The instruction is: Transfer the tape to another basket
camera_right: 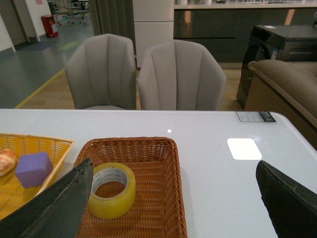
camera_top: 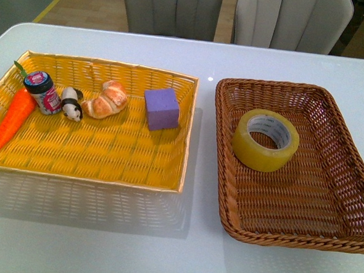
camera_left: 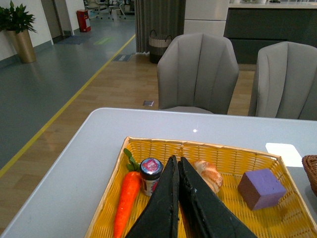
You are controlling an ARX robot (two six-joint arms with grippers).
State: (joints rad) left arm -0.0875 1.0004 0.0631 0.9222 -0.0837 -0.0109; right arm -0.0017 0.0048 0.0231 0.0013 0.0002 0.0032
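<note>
Tape [camera_top: 266, 140] lying flat inside brown basket [camera_top: 352, 178], toward its far left part, touching nothing else. Yellow basket [camera_top: 167, 173] just left of brown basket, holding carrot [camera_top: 13, 119], jar [camera_top: 43, 92], croissant [camera_top: 106, 99], purple block [camera_top: 161, 108]. Left gripper [camera_left: 177, 171] closed, empty. Right gripper [camera_right: 173, 198] spread wide, empty.
</note>
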